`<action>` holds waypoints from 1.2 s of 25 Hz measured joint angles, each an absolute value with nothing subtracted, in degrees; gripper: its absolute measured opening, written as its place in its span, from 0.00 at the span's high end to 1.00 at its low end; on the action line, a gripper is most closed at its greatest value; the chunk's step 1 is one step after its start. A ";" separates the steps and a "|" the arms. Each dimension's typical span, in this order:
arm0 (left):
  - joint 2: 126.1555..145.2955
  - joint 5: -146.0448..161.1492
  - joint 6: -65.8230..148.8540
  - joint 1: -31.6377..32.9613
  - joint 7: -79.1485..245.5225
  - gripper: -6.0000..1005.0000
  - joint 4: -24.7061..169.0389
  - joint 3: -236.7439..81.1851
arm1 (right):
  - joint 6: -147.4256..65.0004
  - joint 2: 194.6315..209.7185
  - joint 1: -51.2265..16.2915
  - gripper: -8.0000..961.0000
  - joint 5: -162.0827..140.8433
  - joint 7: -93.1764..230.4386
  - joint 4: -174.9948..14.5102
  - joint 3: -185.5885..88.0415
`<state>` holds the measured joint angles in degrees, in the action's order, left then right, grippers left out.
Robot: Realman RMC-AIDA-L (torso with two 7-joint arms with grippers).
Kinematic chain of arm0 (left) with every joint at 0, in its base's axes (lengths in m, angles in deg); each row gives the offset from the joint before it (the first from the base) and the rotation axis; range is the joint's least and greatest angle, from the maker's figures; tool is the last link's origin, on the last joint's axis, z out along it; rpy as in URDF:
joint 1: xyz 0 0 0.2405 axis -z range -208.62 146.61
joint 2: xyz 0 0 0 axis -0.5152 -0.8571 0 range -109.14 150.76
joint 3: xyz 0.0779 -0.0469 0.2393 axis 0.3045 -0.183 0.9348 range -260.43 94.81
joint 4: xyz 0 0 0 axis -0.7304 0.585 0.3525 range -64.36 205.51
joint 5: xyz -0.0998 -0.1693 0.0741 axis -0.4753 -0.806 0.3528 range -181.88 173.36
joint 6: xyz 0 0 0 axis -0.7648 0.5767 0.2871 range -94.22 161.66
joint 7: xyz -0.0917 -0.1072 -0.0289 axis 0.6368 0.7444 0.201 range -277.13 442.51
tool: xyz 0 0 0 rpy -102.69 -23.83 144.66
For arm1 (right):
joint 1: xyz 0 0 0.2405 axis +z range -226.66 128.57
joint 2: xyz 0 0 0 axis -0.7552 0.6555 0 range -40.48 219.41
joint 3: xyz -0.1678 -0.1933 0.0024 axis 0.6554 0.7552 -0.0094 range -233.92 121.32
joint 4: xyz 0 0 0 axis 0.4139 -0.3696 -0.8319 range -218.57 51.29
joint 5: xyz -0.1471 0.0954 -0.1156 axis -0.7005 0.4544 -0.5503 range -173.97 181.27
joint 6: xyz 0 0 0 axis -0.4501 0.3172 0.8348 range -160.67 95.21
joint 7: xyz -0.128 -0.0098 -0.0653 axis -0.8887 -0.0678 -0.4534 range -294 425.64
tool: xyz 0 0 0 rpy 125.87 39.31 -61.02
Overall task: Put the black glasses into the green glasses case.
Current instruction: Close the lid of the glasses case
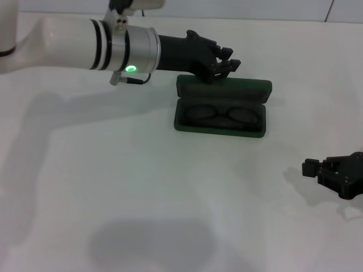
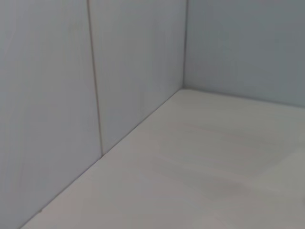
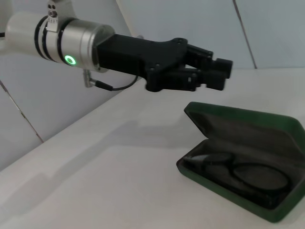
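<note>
White tabletop [image 1: 170,187], matte, walls of pale panels meeting at the far corner.

Left arm reaches in level from the left edge toward the far middle of the table: white sleeve, silver cuff [image 1: 136,50] with 1 lit green ring light, then black wrist. Left gripper [image 1: 229,63] hangs just above the raised lid of the green glasses case [image 1: 221,122], near the lid's middle. Fingers [image 3: 219,71] are partly open, nothing between them; no contact with the lid can be confirmed.

Case stands open, far of table centre, lid upright at the far side, base toward the near edge. Black glasses [image 1: 222,115] lie inside the base, lenses side by side, frame within the walls.

Right gripper [image 1: 334,173] sits low by the right edge, well apart from the case; cannot tell how its fingers stand.

No lettering readable on case or arm.
</note>
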<state>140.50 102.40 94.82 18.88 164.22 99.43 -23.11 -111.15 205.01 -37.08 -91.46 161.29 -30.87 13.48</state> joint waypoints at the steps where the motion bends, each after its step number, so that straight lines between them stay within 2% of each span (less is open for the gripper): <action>1: 140.62 102.32 93.74 19.05 164.22 0.69 99.03 -22.30 | -111.15 205.01 -37.07 0.88 -91.46 161.27 -30.91 13.48; 19: 141.03 101.65 88.12 20.18 164.04 0.79 96.27 -19.33 | -109.86 205.04 -35.00 0.86 -91.27 160.39 -32.58 12.86; 30: 141.08 100.72 87.57 21.20 164.64 0.78 94.26 -15.45 | -108.73 205.12 -34.85 0.85 -91.26 159.60 -32.67 12.87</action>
<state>141.08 100.72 87.57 21.20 164.64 94.26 -15.45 -108.73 205.12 -34.85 -91.26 159.60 -32.67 12.87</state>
